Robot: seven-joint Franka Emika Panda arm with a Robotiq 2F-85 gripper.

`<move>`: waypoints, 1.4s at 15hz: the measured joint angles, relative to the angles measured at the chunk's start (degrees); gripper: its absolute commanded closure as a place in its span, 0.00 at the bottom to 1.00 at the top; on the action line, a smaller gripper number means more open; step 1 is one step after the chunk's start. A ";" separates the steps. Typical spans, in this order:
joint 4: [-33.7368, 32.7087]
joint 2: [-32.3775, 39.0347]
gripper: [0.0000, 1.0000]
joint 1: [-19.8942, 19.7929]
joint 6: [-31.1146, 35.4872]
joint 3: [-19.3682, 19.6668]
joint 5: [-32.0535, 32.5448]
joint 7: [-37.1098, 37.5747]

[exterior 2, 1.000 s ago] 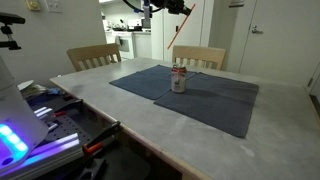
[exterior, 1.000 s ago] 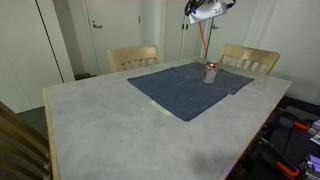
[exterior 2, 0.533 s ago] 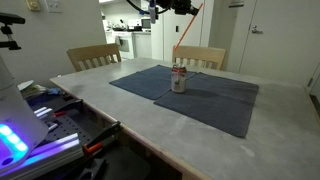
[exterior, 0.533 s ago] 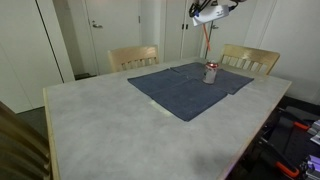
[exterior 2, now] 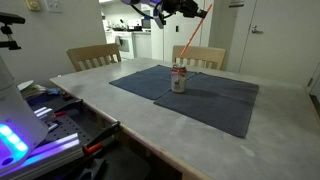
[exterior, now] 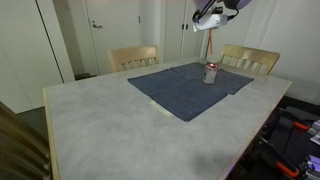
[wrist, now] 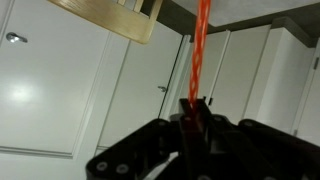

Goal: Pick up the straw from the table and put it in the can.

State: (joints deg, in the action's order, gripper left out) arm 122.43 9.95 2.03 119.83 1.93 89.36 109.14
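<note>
My gripper is high above the table, shut on the thin red straw. The straw hangs down from the jaws towards the can. In an exterior view the straw slants down and its low end is close over the can; whether it touches the can cannot be told. The can is small and silvery with red markings and stands upright on the blue cloth. In the wrist view the straw runs away from the shut jaws towards a chair and doors.
A dark blue cloth mat covers the far part of the table, and shows too in an exterior view. Two wooden chairs stand at the far edge. White doors and walls are behind. A lit device sits beside the table.
My gripper has moved sideways and tilted with the straw in it. The straw's low end has swung closer over the can. The can has not moved.
</note>
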 measured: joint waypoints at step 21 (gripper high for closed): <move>-2.17 5.52 0.98 0.08 -1.99 -3.45 0.98 6.78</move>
State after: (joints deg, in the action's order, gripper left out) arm 120.26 15.47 2.11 117.83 -1.52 90.33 115.91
